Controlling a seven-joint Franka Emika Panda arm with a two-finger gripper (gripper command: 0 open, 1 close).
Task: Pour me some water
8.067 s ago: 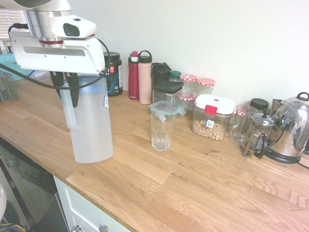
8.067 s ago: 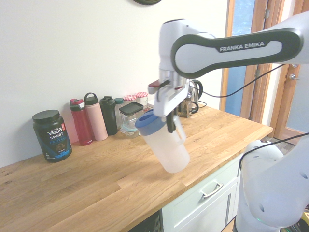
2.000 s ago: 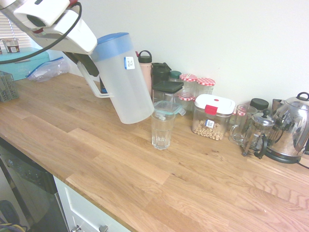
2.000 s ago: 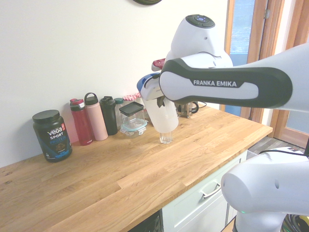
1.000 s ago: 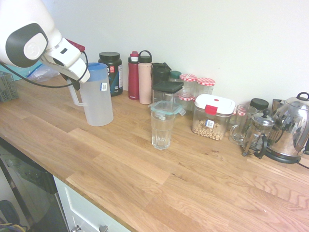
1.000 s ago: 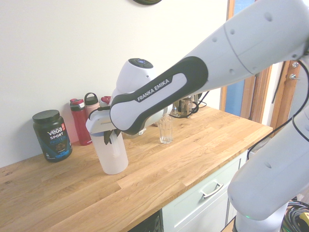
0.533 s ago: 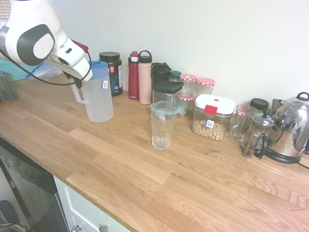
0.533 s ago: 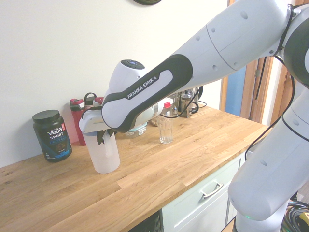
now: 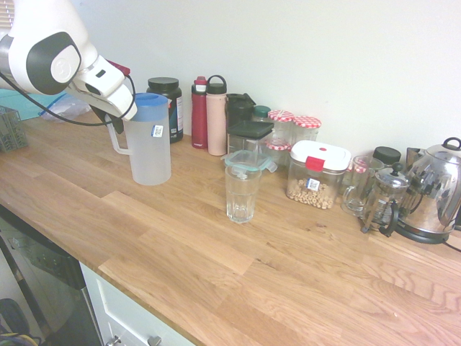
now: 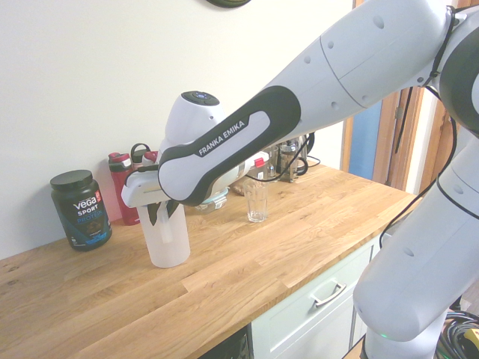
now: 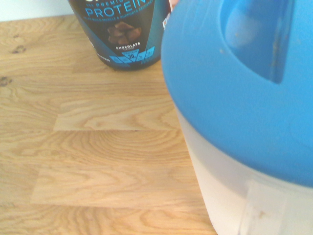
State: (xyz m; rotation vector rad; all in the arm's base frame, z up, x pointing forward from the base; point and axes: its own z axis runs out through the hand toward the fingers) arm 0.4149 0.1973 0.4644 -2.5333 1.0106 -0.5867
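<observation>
A frosted plastic pitcher (image 9: 150,144) with a blue lid (image 11: 244,98) stands upright on the wooden counter at its left end, seen also in the second exterior view as the pitcher (image 10: 168,239). My gripper (image 9: 114,124) sits at the pitcher's handle on the side away from the glass, and shows as the gripper (image 10: 163,213) low against the pitcher's upper wall. A clear drinking glass (image 9: 242,194) stands alone mid-counter, well to the pitcher's right. The water is hard to make out through the frosted wall and the glass.
A black protein tub (image 9: 170,101) stands just behind the pitcher. Along the wall run a red bottle (image 9: 199,114), a pink bottle (image 9: 216,119), jars and lidded containers (image 9: 317,173), a French press (image 9: 382,198) and a kettle (image 9: 432,191). The counter's front edge (image 9: 144,288) is near.
The pitcher has gone from slightly tilted in the gripper to standing upright on the counter, shifted away from the glass. The arm has moved sideways and a little down.
</observation>
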